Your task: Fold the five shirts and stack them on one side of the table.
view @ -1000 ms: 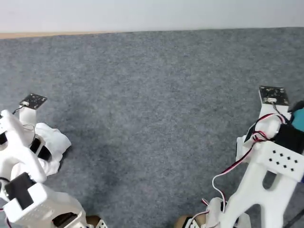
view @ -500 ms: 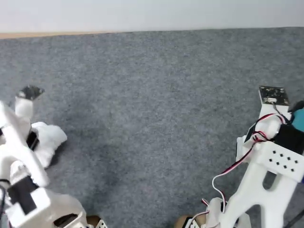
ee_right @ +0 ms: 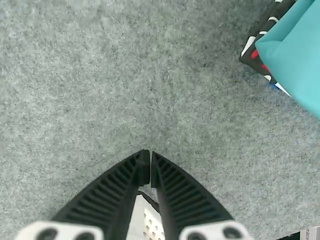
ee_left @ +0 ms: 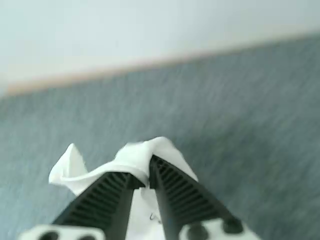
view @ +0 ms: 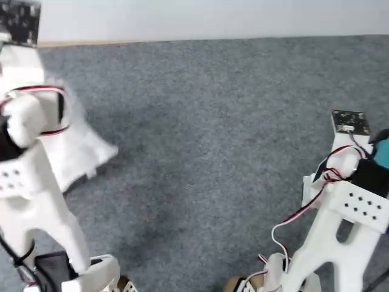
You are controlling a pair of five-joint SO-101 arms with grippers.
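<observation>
A white shirt (view: 79, 149) hangs lifted off the grey table (view: 213, 121) at the left, bunched under the raised left arm. In the left wrist view my left gripper (ee_left: 141, 172) is shut on a fold of this white shirt (ee_left: 135, 152), high above the surface. My right gripper (ee_right: 146, 162) is shut with nothing in it, low over bare felt at the right. A teal folded shirt (ee_right: 295, 55) lies beside it on a dark patterned one (ee_right: 260, 37); the teal shirt (view: 383, 152) also peeks in at the right edge of the high view.
The table's far edge (view: 182, 40) meets a pale wall. The right arm (view: 340, 213) stands over the front right corner. Open felt spans the middle.
The left arm has risen and swung toward the far left, lifting the white shirt off the table. The right arm has stayed still.
</observation>
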